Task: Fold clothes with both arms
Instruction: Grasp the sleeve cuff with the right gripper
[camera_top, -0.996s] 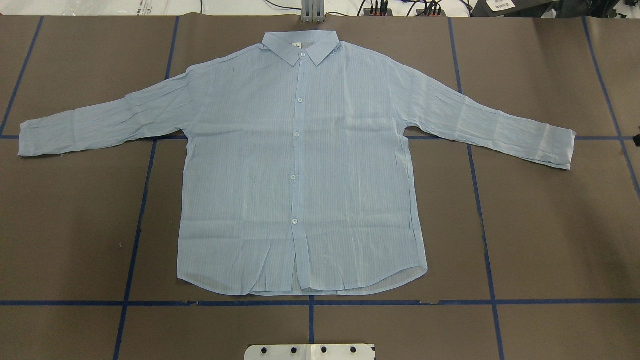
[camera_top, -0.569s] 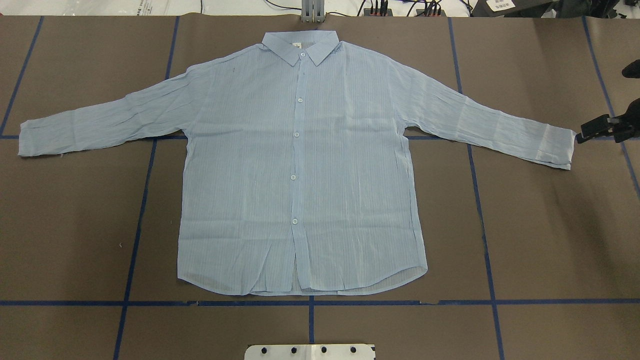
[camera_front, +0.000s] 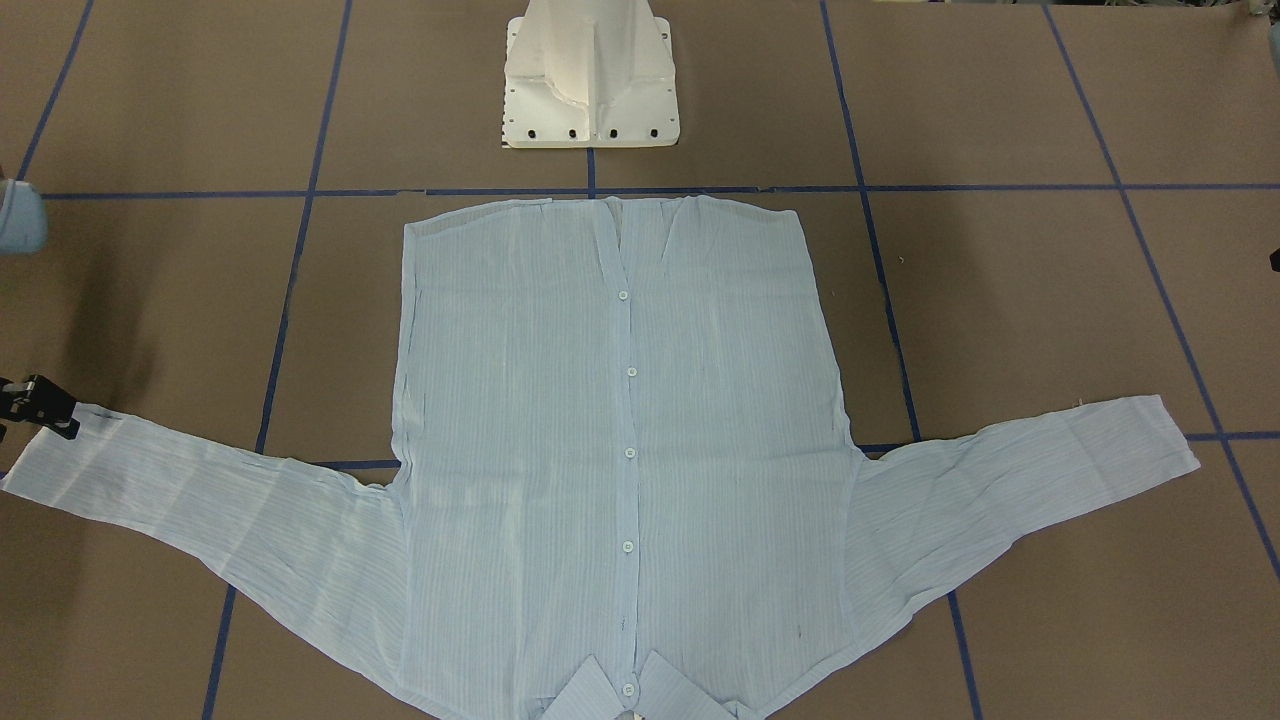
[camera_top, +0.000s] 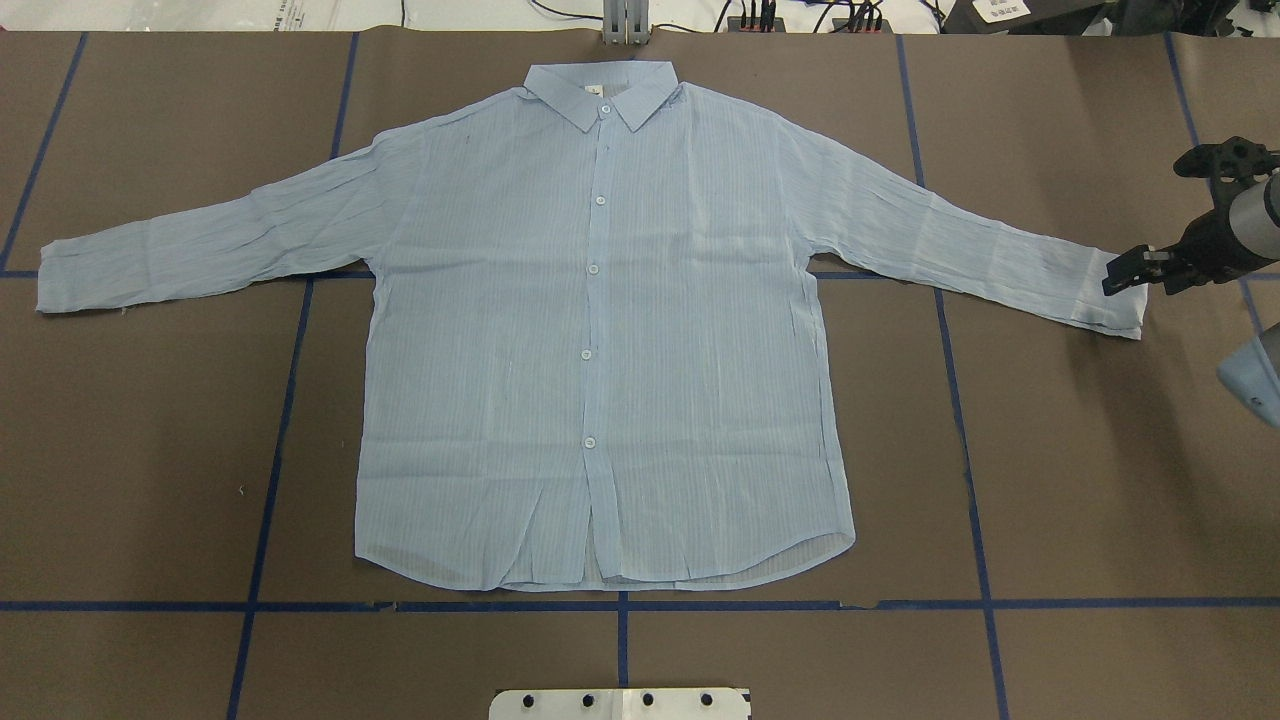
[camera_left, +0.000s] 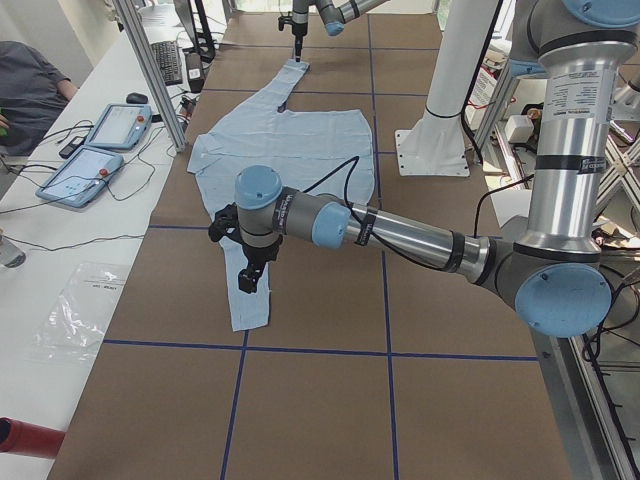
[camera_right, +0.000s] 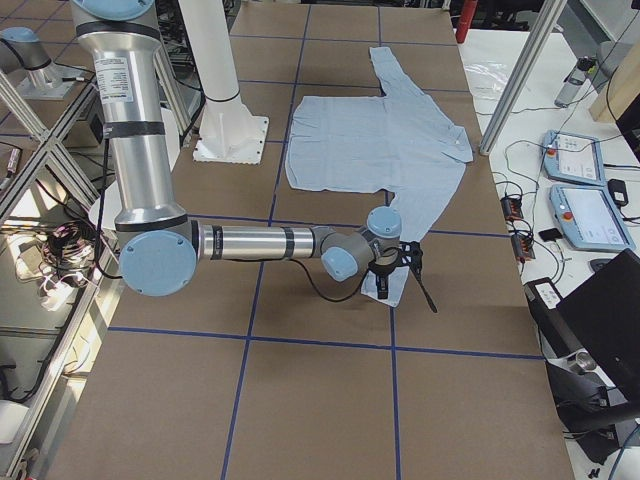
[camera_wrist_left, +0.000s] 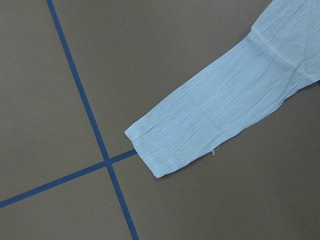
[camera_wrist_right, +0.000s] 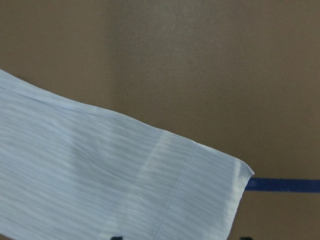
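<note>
— Right gripper (camera_top: 1122, 278) has come in over one cuff (camera_top: 1105, 306) near your tabletop's (camera_top: 1100, 450) right edge, jaws spread to straddle it.
— Left gripper (camera_left: 246, 280)?
— Over the other cuff (camera_wrist_left: 155, 150); I cannot tell its opening. The shirt (camera_top: 600, 330) lies flat, centred.

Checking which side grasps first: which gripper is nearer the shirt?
Right. The right gripper sits low at one sleeve cuff of the shirt; the left gripper hangs well above the other cuff.

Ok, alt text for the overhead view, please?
A pale-blue button-up shirt lies spread flat, front up, on the brown table, collar away from the robot. The right gripper is at the cuff on the view's right.
</note>
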